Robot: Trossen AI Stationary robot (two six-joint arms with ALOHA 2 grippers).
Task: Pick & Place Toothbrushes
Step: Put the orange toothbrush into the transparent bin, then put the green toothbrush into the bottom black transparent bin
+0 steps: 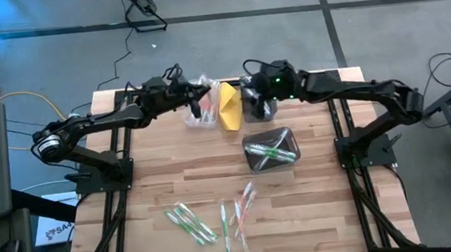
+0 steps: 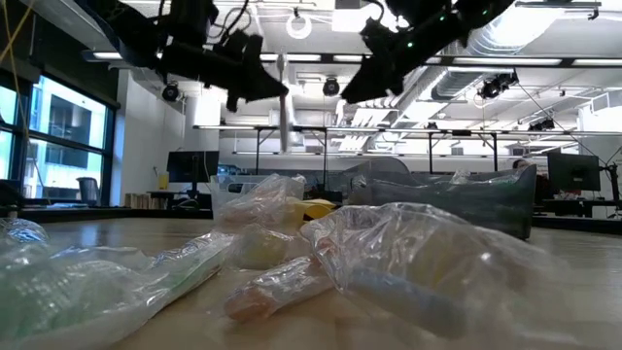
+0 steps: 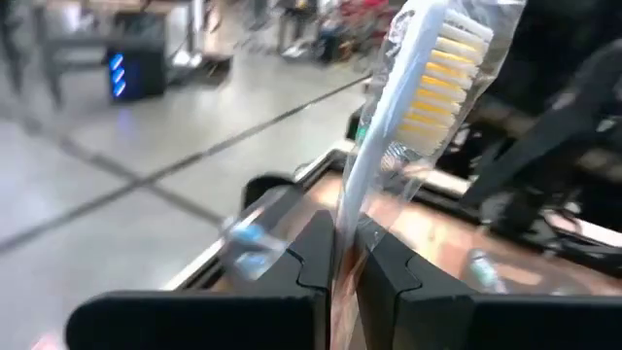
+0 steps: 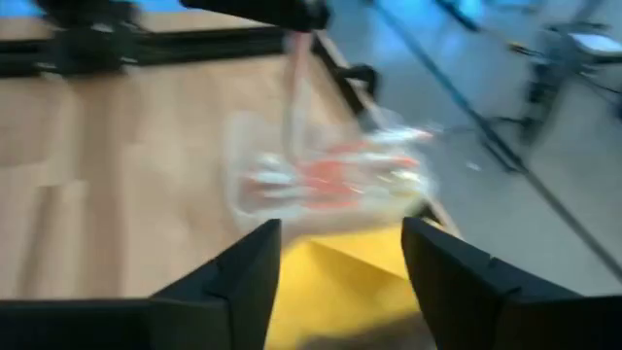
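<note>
Gripping a wrapped toothbrush (image 3: 413, 87), the left hand (image 3: 342, 255) contrasts with the right hand (image 4: 340, 255), released.

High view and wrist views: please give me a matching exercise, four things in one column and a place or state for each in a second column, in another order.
Things:
1. left gripper
2. right gripper
3. dark bin
4. loose toothbrushes

Places or states:
A. open, above the yellow folded object
B. on the table's near part, in wrappers
C. shut on a wrapped toothbrush
D. mid-table, green toothbrushes inside

Pairs: 1-C, 2-A, 3-D, 4-B
</note>
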